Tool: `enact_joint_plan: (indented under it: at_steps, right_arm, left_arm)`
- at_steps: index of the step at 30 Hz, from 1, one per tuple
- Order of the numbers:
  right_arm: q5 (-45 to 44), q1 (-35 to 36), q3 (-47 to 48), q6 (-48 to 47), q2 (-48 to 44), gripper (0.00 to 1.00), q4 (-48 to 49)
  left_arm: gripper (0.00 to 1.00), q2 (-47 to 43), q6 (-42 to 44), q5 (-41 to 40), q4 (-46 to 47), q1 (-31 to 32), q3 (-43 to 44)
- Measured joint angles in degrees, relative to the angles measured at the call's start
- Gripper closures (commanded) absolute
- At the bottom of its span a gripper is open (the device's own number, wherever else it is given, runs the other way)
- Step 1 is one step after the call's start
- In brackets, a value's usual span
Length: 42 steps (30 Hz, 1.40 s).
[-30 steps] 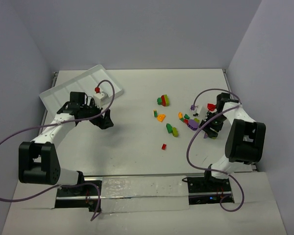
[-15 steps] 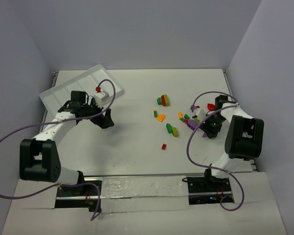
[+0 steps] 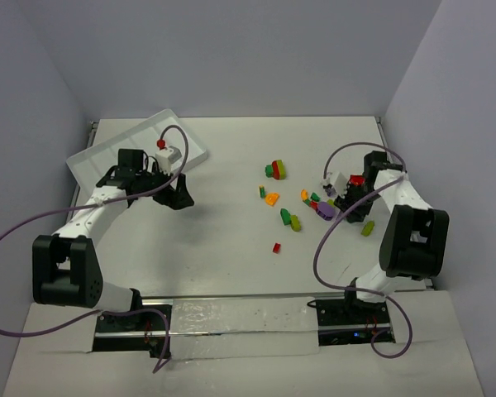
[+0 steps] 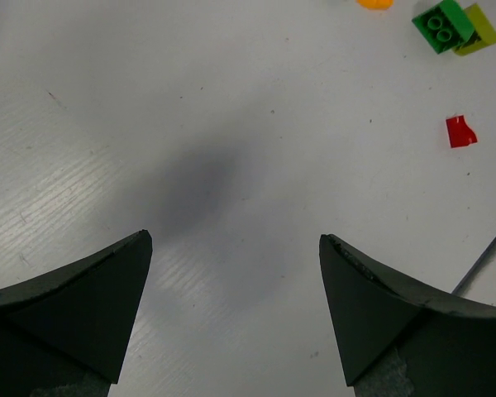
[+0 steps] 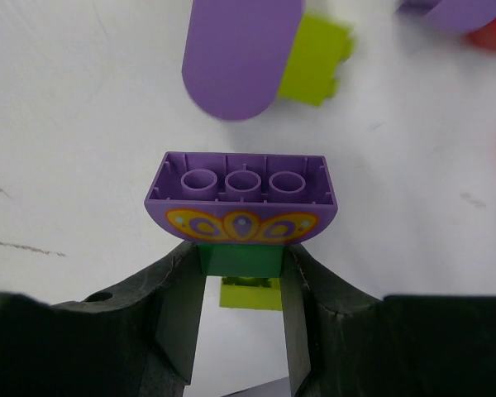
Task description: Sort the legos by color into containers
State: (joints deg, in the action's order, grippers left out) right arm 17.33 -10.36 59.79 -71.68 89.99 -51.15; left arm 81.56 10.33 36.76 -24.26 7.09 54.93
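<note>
I'm looking at a white worktop (image 3: 231, 157), matte and faintly ribbed up close. Plain pale grey-lilac walls box it in: a back wall (image 3: 231, 58), a left wall (image 3: 16, 124) and a right wall (image 3: 467, 91). The light is soft and the shadows blurred. A shiny strip (image 3: 240, 318) runs along the near edge.

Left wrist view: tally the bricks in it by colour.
Green brick: 1
Lime brick: 1
Red brick: 1
Orange brick, cut off at the top edge: 1
Total: 4
</note>
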Motion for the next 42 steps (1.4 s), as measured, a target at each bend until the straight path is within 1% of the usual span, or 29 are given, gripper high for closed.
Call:
enact_joint_plan:
  at_steps: [3,6,8,11,12,14,15,19,25,30,32,38,42]
  right_arm:
    - [2.3,2.7,3.4,1.8,-2.6,0.68,-0.8]
    - [3.9,7.3,5.9,4.3,-5.1,0.71,-0.9]
    - [4.6,12.6,7.1,6.8,-6.5,0.74,-0.6]
    - [5.8,21.9,8.8,11.5,-7.6,0.82,0.4]
    - [6.2,24.8,9.5,13.1,-7.7,0.82,0.8]
    - [6.1,30.3,11.3,16.6,-7.6,0.95,1.9]
    - [6.3,32.7,12.4,18.4,-7.4,0.99,2.7]
    - [4.6,41.5,16.5,25.5,-5.8,1.00,6.6]
    - [1.8,51.6,21.8,33.5,0.6,1.00,11.0]
    - [-0.2,56.6,23.9,37.5,4.7,1.00,12.2]
    - [-0.9,57.7,24.8,38.7,5.7,1.00,12.2]
    - [-2.8,58.8,26.3,40.9,6.1,1.00,12.7]
    - [-4.0,58.9,26.5,41.7,6.1,1.00,12.9]
  left_arm:
    - [0.10,0.0,-3.2,0.9,0.9,0.0,0.7]
    - [0.10,0.0,-7.1,1.9,1.8,0.0,1.4]
    - [0.10,0.0,-10.6,3.9,2.7,0.0,2.1]
    - [0.10,0.0,-16.9,7.9,5.0,0.0,3.5]
    - [0.09,0.0,-19.0,9.2,5.9,0.0,3.9]
    - [0.08,0.0,-23.9,12.0,8.6,0.0,4.3]
    - [0.08,0.0,-25.9,13.0,9.7,0.0,4.4]
    - [0.08,0.1,-34.4,16.1,14.0,0.0,4.4]
    - [0.09,1.4,-43.5,18.3,20.3,1.1,4.0]
    - [0.11,2.1,-45.6,18.4,21.5,4.7,3.9]
    - [0.14,2.1,-45.7,18.4,21.5,6.3,3.8]
    - [0.20,2.3,-45.8,18.3,21.3,9.2,2.5]
    - [0.26,2.8,-45.8,18.0,21.1,9.8,2.4]
